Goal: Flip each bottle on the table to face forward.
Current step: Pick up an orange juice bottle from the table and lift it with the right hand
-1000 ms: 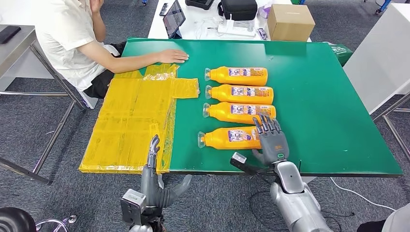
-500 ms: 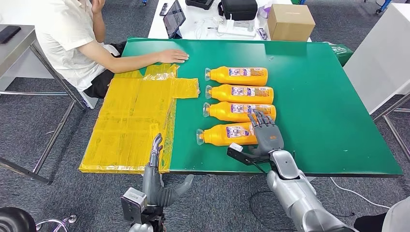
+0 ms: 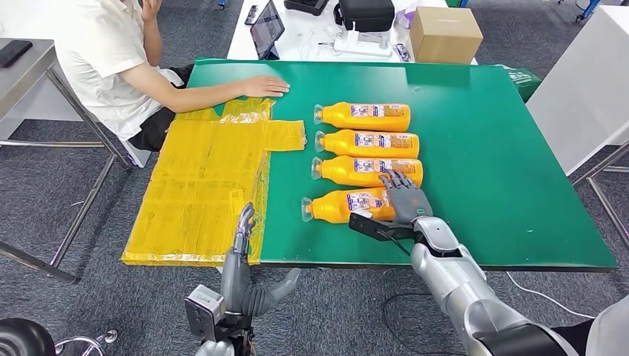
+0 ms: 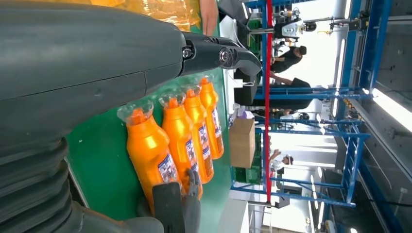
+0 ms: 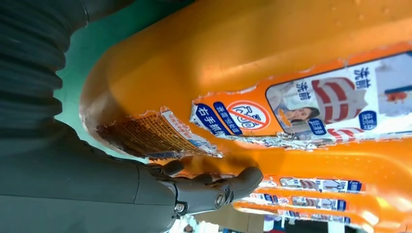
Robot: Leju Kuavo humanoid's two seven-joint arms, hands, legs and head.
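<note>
Four orange bottles lie side by side on the green table (image 3: 504, 163), caps pointing left and labels up. My right hand (image 3: 406, 202) lies over the base end of the nearest bottle (image 3: 345, 206), fingers draped over its top and thumb along its near side, not gripping it. In the right wrist view that bottle (image 5: 272, 58) has a torn label, and my fingers (image 5: 214, 191) rest against it. The other three bottles (image 3: 367, 171) (image 3: 369, 143) (image 3: 363, 116) lie beyond it. My left hand (image 3: 241, 259) is held up open at the table's front edge. The row of bottles (image 4: 148, 145) is also in the left wrist view.
A crinkled yellow plastic sheet (image 3: 200, 185) covers the table's left part. A seated person rests a hand (image 3: 265, 86) on the far left of the table. A cardboard box (image 3: 445, 33) and a tablet (image 3: 267, 28) stand on the white table behind.
My right hand moved forward and down onto the nearest bottle's base end, and its fingers stayed open over it. The bottle shifted slightly away. My left hand rose a little.
</note>
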